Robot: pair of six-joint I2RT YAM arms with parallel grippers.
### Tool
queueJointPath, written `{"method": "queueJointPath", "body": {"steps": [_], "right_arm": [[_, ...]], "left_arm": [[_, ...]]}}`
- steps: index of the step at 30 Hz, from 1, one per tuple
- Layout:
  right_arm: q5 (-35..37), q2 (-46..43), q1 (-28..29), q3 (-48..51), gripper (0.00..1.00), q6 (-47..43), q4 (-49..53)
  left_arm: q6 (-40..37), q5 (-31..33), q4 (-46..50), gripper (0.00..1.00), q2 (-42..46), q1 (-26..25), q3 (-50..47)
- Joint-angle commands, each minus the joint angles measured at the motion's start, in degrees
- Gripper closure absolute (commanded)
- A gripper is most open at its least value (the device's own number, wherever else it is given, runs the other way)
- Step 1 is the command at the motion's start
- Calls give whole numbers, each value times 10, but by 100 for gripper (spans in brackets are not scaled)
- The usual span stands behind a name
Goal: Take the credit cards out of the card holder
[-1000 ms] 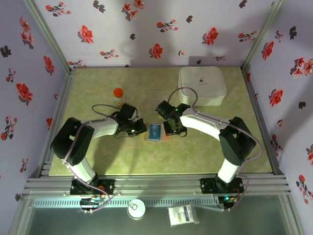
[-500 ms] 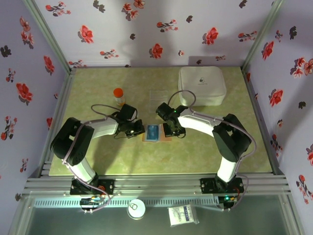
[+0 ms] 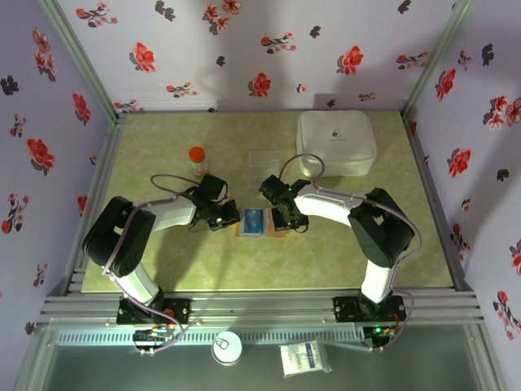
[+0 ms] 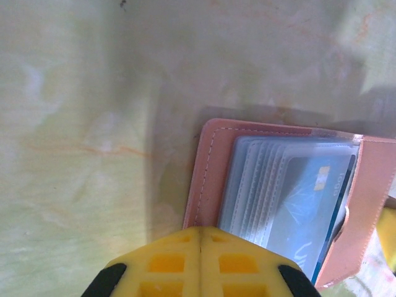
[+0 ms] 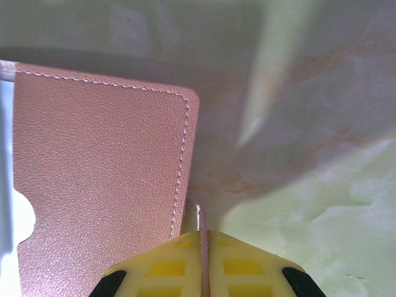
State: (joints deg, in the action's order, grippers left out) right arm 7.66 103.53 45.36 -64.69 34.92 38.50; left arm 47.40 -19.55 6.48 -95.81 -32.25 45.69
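table: the pale green marbled table (image 3: pixel 163 269) is carrying everything, with flowered walls (image 3: pixel 244 49) standing round it.
card holder: the card holder (image 3: pixel 275 231) is lying open and flat near the middle of the table, directly between the two grippers. From the left wrist its tan stitched rim (image 4: pixel 207 167) is framing a fan of clear sleeves (image 4: pixel 247 179). From the right wrist its grained tan panel (image 5: pixel 99 185) is lying just left of the fingers.
credit cards: the credit cards (image 4: pixel 309 198) are sitting inside the holder, tucked behind the sleeves. One blue face with a small yellow patch is showing. From above a teal-blue rectangle (image 3: pixel 255 220) is showing. How many there are cannot be told.
left gripper: the left gripper (image 3: pixel 229 217) is sitting at the holder's left edge. Its yellow fingers (image 4: pixel 200 235) are pressing together along a seam, clenched, with nothing visible between them. Whether they are touching the rim cannot be told.
right gripper: the right gripper (image 3: pixel 283 220) is sitting at the holder's right edge. It (image 5: pixel 202 238) is clenching a thin tan strip, seen edge-on and the holder's own colour.
white box: the rounded white box (image 3: pixel 336 142) is resting at the far right, well apart from the holder.
orange-capped bottle: the orange-capped bottle (image 3: pixel 197 160) is standing upright beyond the left gripper.
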Motion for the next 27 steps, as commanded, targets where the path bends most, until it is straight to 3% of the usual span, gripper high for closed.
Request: {"method": "queueJointPath", "body": {"steps": [1,17,27], "right_arm": [[39,15,-5,16,100,2,10],[63,9,-10,43,100,11,26],[59,-28,-19,42,79,16,34]], "left_arm": [[-17,15,49,100,-15,9,-24],[-19,20,53,100,-45,17,-42],[-3,5,32,100,-44,17,-44]]}}
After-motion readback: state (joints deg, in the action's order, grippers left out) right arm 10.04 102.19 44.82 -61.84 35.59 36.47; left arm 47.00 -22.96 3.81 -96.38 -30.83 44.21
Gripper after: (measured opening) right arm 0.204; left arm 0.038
